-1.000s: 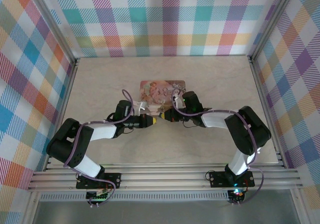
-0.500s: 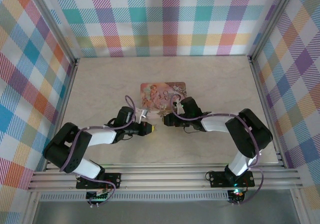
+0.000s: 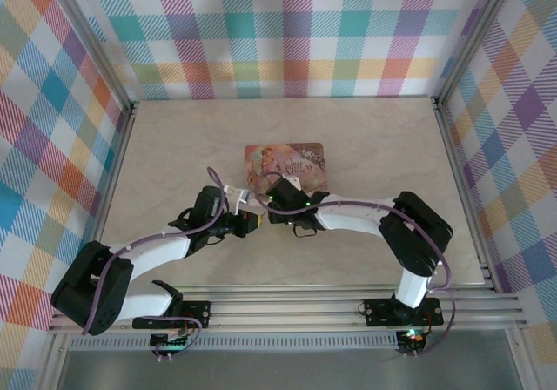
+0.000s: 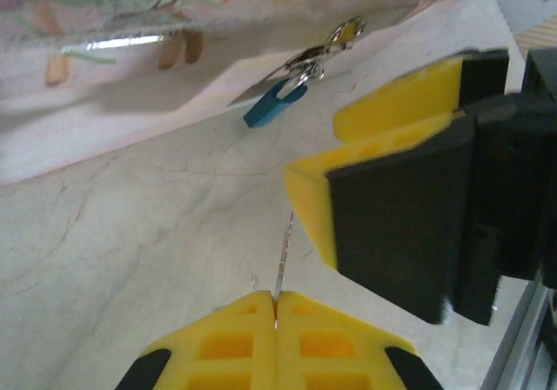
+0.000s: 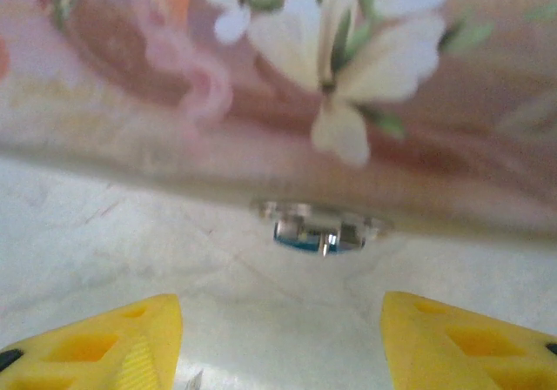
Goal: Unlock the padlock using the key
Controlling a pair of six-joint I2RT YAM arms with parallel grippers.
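Where the tin (image 3: 287, 159) meets the table (image 4: 130, 233), the padlock (image 4: 271, 105) hangs from the metal clasp on the tin's near wall. The left gripper (image 4: 277, 307) is pressed fully closed on a thin key (image 4: 284, 255), seen edge-on and pointed toward the padlock. The right gripper (image 5: 280, 338) is spread wide with nothing gripped, and the padlock is seen centred beyond its fingers.
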